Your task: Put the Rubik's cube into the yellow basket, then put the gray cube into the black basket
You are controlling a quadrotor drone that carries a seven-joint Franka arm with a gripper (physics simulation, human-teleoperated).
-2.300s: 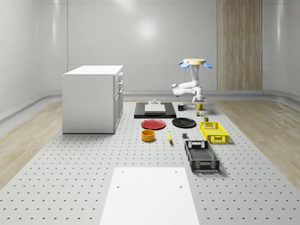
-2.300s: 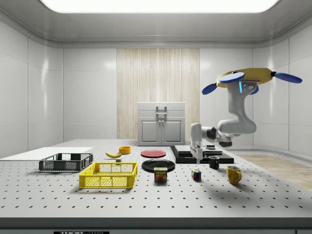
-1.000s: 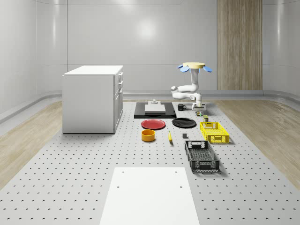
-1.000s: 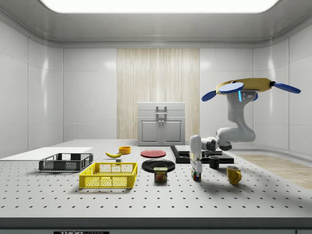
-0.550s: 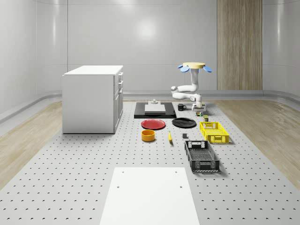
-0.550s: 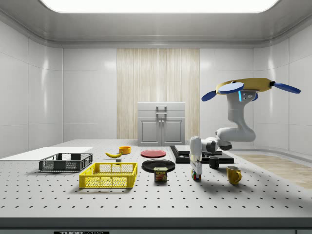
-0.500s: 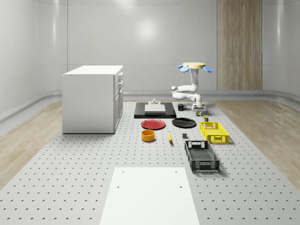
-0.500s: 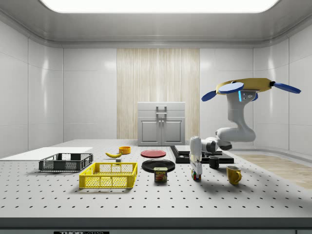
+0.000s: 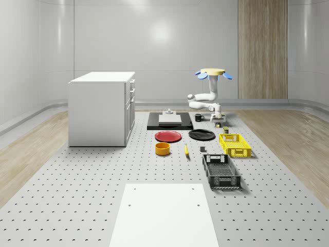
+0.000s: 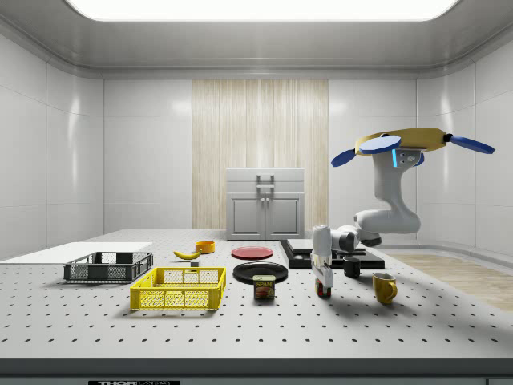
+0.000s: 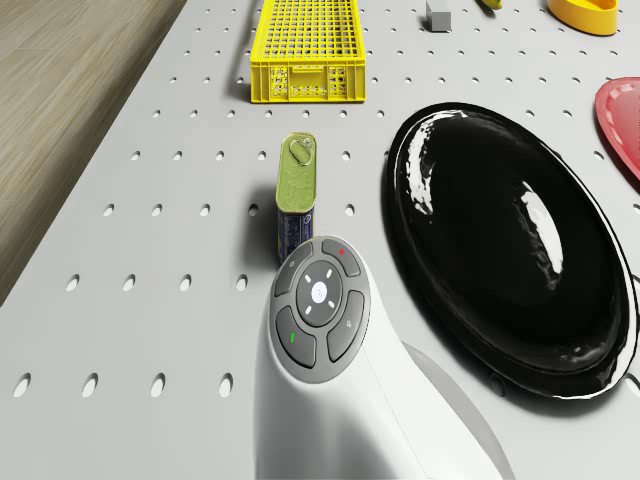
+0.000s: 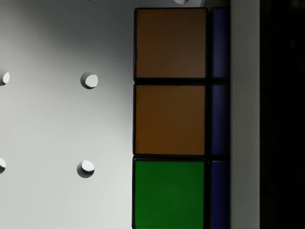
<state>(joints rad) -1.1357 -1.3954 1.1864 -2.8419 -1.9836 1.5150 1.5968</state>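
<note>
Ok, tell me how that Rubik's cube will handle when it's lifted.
The Rubik's cube looks rigid with flat faces, so it probably won't roll or tip. Its smooth tiles may be slightly slippery. Small beside the hand, it's likely light. The drone hovers over the table, hand down at the cube.

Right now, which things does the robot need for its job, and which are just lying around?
Needed: Rubik's cube, yellow basket, gray cube, black basket, the tool.

Lying around: spam can, black plate, red plate, banana, yellow mug.
</note>
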